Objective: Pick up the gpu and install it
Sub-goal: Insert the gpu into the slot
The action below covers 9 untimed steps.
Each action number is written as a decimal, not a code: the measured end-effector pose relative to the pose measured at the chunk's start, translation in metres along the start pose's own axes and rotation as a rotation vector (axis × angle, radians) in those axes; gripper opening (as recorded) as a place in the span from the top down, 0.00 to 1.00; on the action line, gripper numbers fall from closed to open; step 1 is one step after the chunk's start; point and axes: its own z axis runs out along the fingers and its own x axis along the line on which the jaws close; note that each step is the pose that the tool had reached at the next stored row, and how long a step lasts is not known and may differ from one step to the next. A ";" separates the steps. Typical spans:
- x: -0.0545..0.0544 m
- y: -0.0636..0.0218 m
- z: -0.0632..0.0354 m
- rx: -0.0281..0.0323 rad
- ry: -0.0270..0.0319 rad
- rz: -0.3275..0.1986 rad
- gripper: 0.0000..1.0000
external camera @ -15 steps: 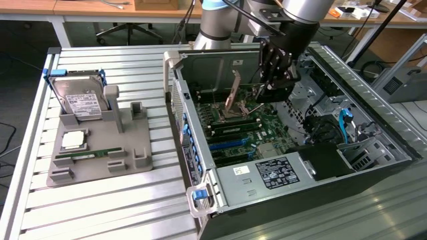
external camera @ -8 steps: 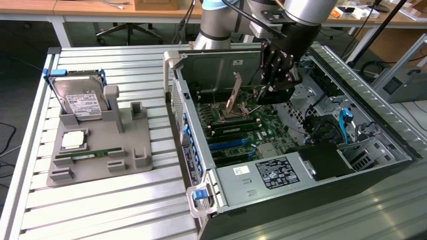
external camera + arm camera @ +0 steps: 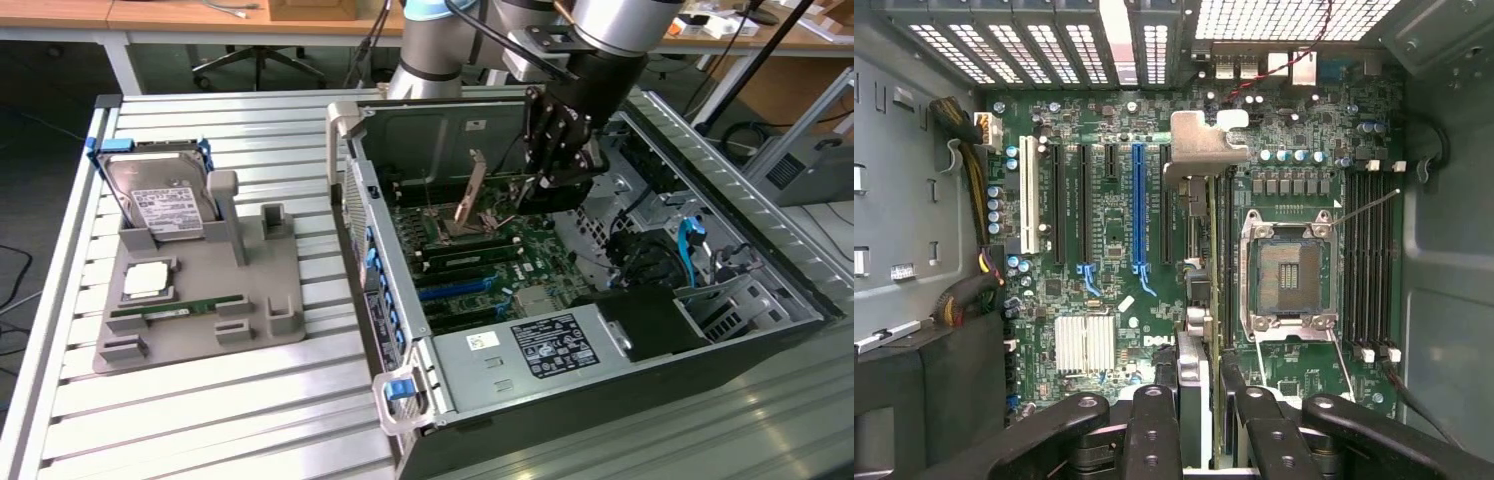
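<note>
Inside the case (image 3: 414, 130), one pincer (image 3: 1199, 398) grips one gpu (image 3: 1196, 150).

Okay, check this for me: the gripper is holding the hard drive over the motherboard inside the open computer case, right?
Not quite. The gripper holds the gpu, not the hard drive, which stands in the gray holder on the table. The rest is right: it is over the motherboard inside the open computer case. The exterior view shows this.

Near end of the gpu (image 3: 1204, 150), seemingly behind the fingers (image 3: 1152, 430) of the hand (image 3: 1196, 400), past the picture's edge.
</note>
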 end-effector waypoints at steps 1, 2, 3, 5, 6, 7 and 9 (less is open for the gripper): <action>0.001 0.0000 0.0000 0.0000 -0.0001 0.000 0.73; 0.003 0.0000 -0.0001 -0.0001 0.0000 0.000 0.73; 0.006 0.0000 -0.0001 0.0000 0.0000 0.000 0.73; 0.011 0.0000 -0.0001 0.0000 0.0000 0.000 0.73; 0.013 0.0000 -0.0001 0.0000 -0.0001 0.000 0.73; 0.015 -0.0001 -0.0002 0.0000 0.0000 0.000 0.73; 0.016 -0.0001 -0.0002 0.0000 0.0000 0.000 0.73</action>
